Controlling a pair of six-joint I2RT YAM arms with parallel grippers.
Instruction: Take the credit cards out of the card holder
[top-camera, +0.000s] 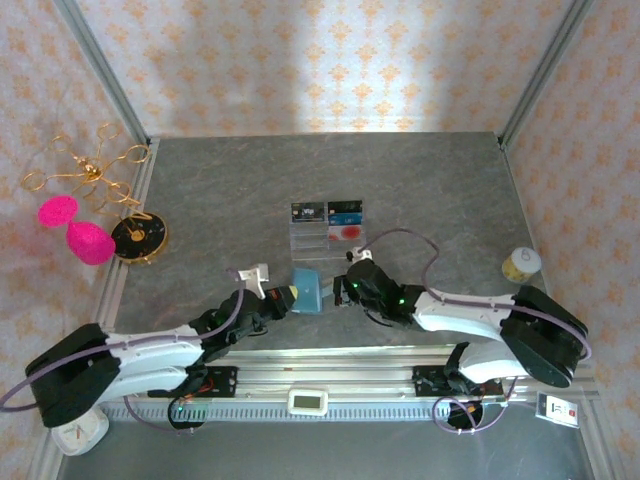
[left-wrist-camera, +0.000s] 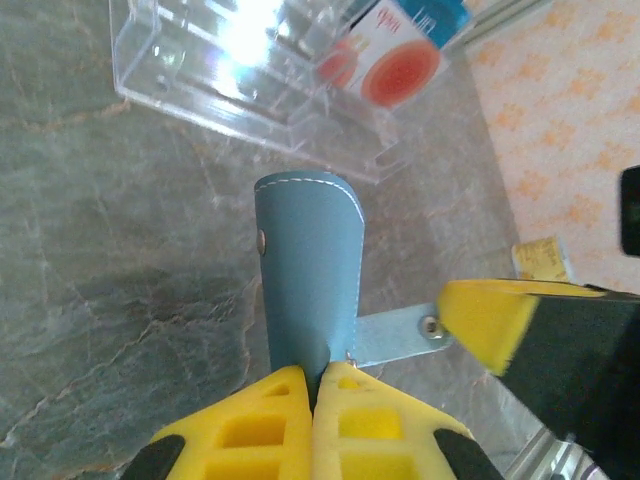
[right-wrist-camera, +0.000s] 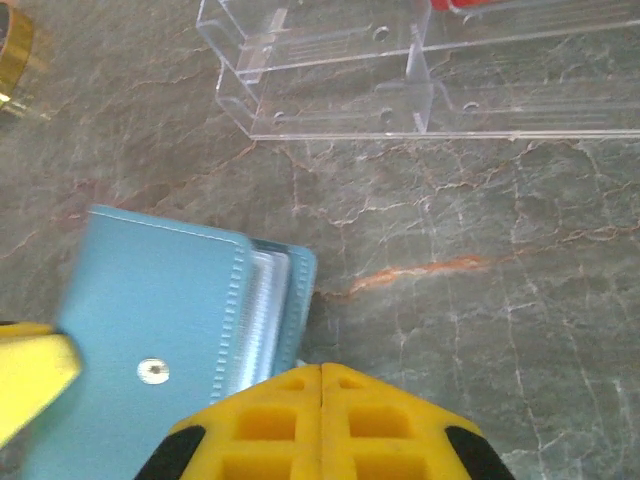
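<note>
Card holder (top-camera: 310, 289), one small teal-blue folding wallet, stands on edge near the front middle of the table, between the two grippers. At the far left, off the table edge, sit a tangled gold wire ornament (top-camera: 92, 165), two bright pink fuzzy pieces (top-camera: 80, 232) and a black round disc with gold trim (top-camera: 138, 236). The left gripper (top-camera: 287, 298) has its yellow fingers pressed together on the holder's near edge, pinching it. Behind the holder lies one clear plastic compartment tray (top-camera: 308, 240) with four credit cards (top-camera: 308, 211) in it: two black, one blue (top-camera: 345, 210) and one pale with a red print (top-camera: 347, 232). The right gripper (top-camera: 340, 292) has its fingers pressed flat together with no gap, just beside the holder's right side. Further right a pale yellow roll of tape (top-camera: 520, 264) stands near the table edge. The left wrist view adds a lighter blue strap with a metal snap (left-wrist-camera: 395, 338) sticking out to the right, a yellow fingertip of the other arm touching its end; whether that tip grips it cannot be told. The right wrist view shows the stacked clear pockets (right-wrist-camera: 262, 310) at the holder's open edge and a snap stud on its face. The grey marbled tabletop (top-camera: 430, 180) is framed by metal rails, with pink-and-gold patterned wallpaper (top-camera: 320, 60) on all sides.
</note>
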